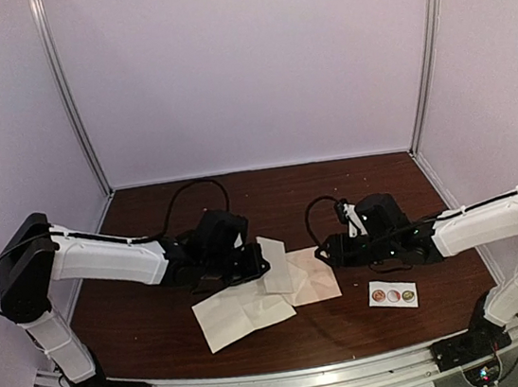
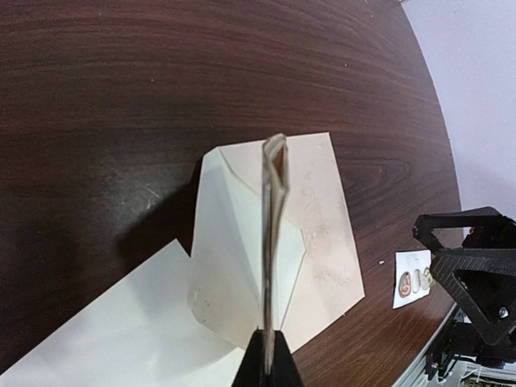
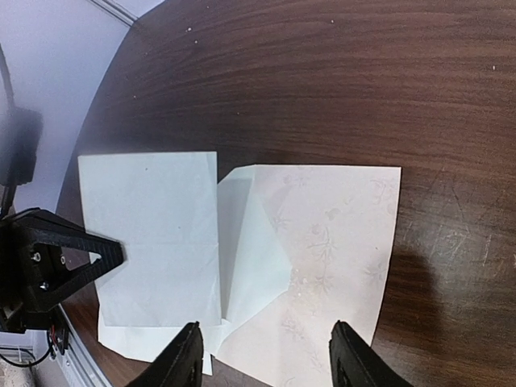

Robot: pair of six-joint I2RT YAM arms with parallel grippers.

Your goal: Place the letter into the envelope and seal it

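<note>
bare tabletop (image 1: 268, 192) behind the envelope (image 3: 322, 242); upright letter (image 2: 274, 226) between left hand (image 2: 270, 364) and right hand (image 3: 268, 356)

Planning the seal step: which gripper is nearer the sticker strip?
Right. The right gripper is open over the envelope, beside the sticker strip. The left gripper, holding the folded letter, is across the envelope from it.

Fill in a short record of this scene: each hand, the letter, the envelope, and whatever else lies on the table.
left hand: shut on the folded white paper letter, held edge-up above the dark wooden table
small tan-cream paper envelope: flat on the table, flap unsealed, letter not inside
right hand: open, empty, poised at the envelope's edge
also present: larger creased whitish paper sheet; small white strip with three round stickers
</note>
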